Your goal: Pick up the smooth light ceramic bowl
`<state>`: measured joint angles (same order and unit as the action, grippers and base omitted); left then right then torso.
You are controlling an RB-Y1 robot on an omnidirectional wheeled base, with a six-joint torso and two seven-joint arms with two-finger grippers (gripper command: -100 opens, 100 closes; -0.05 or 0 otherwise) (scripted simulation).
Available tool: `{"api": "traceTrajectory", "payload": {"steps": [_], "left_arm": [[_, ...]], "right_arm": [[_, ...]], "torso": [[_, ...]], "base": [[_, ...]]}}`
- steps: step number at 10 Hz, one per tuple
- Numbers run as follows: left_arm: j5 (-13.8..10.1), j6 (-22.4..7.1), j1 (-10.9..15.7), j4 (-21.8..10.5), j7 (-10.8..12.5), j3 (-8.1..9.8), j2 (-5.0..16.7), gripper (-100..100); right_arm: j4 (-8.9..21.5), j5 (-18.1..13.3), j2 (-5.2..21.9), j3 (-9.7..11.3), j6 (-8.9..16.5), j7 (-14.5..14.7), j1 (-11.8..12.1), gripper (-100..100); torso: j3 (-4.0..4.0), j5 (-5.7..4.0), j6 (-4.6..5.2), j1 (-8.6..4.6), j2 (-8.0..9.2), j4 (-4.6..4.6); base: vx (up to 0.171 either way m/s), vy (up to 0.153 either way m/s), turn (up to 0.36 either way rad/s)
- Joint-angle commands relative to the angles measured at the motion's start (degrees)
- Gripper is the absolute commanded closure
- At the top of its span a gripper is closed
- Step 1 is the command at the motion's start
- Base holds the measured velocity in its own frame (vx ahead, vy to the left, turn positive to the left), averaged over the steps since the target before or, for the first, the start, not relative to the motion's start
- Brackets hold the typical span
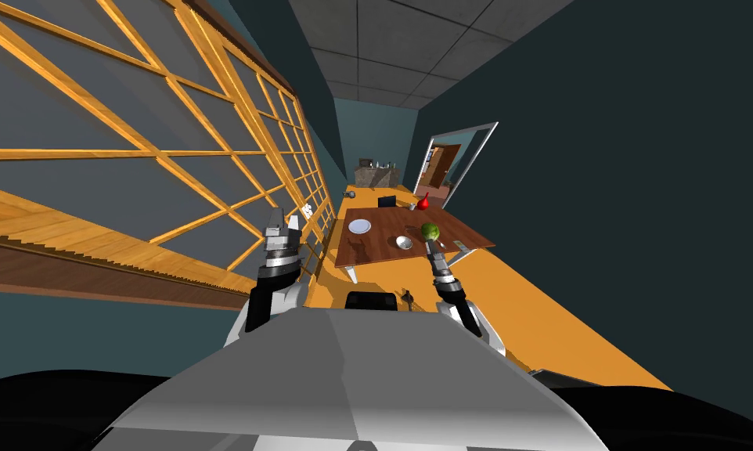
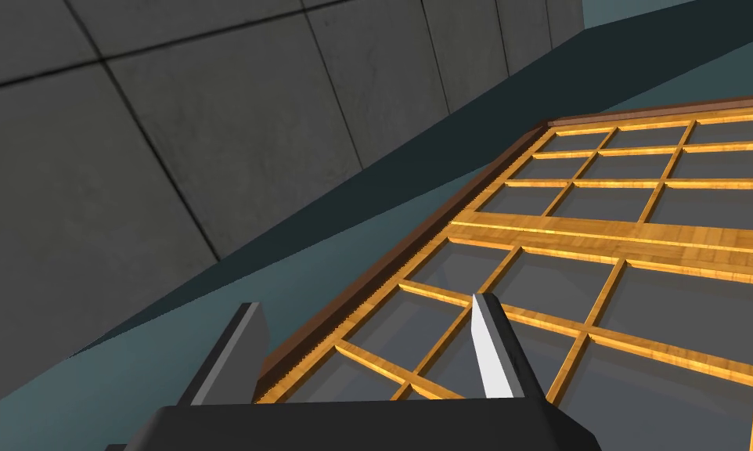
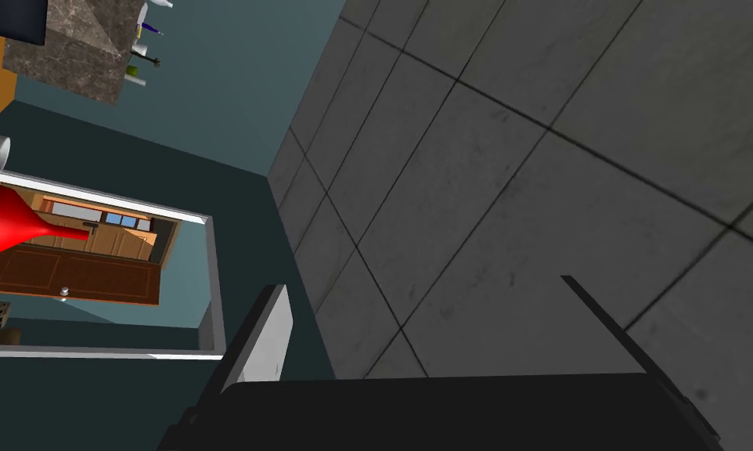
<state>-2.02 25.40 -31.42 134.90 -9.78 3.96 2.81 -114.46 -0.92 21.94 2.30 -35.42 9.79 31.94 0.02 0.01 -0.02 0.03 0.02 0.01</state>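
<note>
The light bowl (image 1: 404, 243) is being carried by the counter (image 1: 367, 252), nine o'clock from the right end effector (image 1: 433, 249). This and the left end effector (image 1: 282, 223) are being held released.

- The brown table (image 1: 383, 247) fills the centre of the frame. The bowl (image 1: 404, 243) sits mid-table with bare tabletop to its left and below it.
- A green round thing (image 1: 430, 231) stands close to the bowl's upper right and narrows that side.
- A white plate (image 1: 359, 226) lies to the upper left, apart from the bowl, with bare wood between them.
- A red vase (image 1: 423, 202), a small white cup (image 1: 412, 207) and a dark box (image 1: 386, 201) line the far edge, well apart from the bowl.
- The right gripper (image 1: 434, 247), fingers spread, hangs just below the green thing, with bare tabletop between it and the bowl.
- The left gripper (image 1: 281, 227), fingers spread, sits at centre left, near the window lattice (image 1: 210, 156) that walls off that side.
</note>
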Motion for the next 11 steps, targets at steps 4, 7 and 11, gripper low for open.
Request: {"api": "traceTrajectory", "payload": {"steps": [4,7,11], "left_arm": [[0.00,0.00,0.00,0.00,0.00,0.00,0.00,0],[0.00,0.00,0.00,0.00,0.00,0.00,0.00,0],[0.00,0.00,0.00,0.00,0.00,0.00,0.00,0]], "right_arm": [[8.42,-3.36,6.27,0.79,0.09,2.92,-0.54,-100],[12.04,-4.67,9.28,1.18,0.34,3.99,-0.84,-100],[18.29,-7.54,13.81,2.15,0.93,6.25,-1.62,-100]], "torso": [[0.01,0.00,0.01,0.03,0.02,0.00],[0.01,0.01,0.00,0.03,0.02,0.01],[0.00,0.01,0.00,0.05,0.00,0.00]], "base": [[-0.011,0.018,-0.024],[-0.014,0.017,0.006],[-0.012,0.024,0.034]]}}
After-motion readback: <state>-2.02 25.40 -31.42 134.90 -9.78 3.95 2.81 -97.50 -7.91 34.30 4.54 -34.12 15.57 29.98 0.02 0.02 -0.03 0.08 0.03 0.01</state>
